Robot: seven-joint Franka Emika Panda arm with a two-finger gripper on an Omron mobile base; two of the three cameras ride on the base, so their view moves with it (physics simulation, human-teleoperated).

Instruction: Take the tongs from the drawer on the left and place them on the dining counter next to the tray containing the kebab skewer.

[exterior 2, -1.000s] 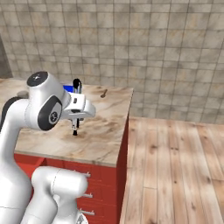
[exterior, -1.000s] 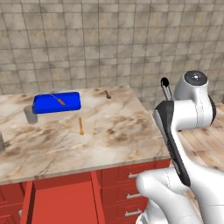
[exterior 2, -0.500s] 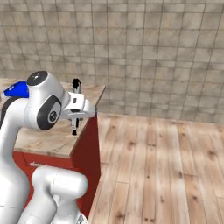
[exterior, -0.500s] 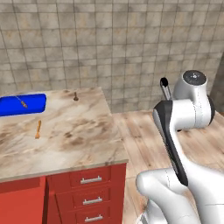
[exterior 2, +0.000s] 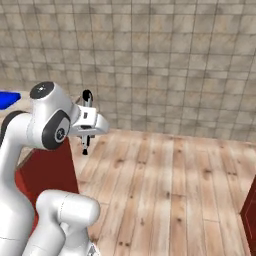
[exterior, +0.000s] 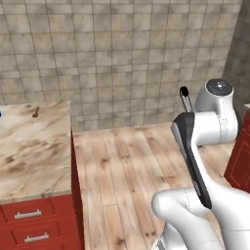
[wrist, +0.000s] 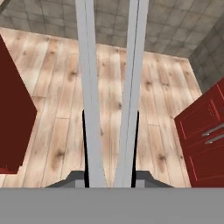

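My gripper [wrist: 110, 148] is shut on the tongs [wrist: 89, 87], whose two silver-grey arms run up the hand view from between the dark fingertips [wrist: 84, 144]. In the right base view the tongs [exterior 2: 87, 96] stand upright through the gripper [exterior 2: 85, 142], black end on top, over the wooden floor to the right of the counter. The black end of the tongs [exterior: 184, 93] also sticks up beside the arm in the left base view. The beige dining counter [exterior: 34, 146] lies at the left. A corner of the blue tray [exterior 2: 7, 98] peeks in at the far left. The drawer and the kebab skewer are out of view.
Wooden floor [exterior: 132, 166] spreads between the counter and a red cabinet [exterior: 239, 161] at the right; that red cabinet [wrist: 201, 140] has silver handles. A small brown utensil [exterior: 35, 113] lies on the counter. The counter's red base [exterior 2: 47, 165] stands close to the arm. A tiled wall [exterior 2: 165, 60] closes the back.
The whole picture has slid left, so the base has moved: counter and tray went towards the left edge and floor came into view. The arm keeps its pose with the tongs held.
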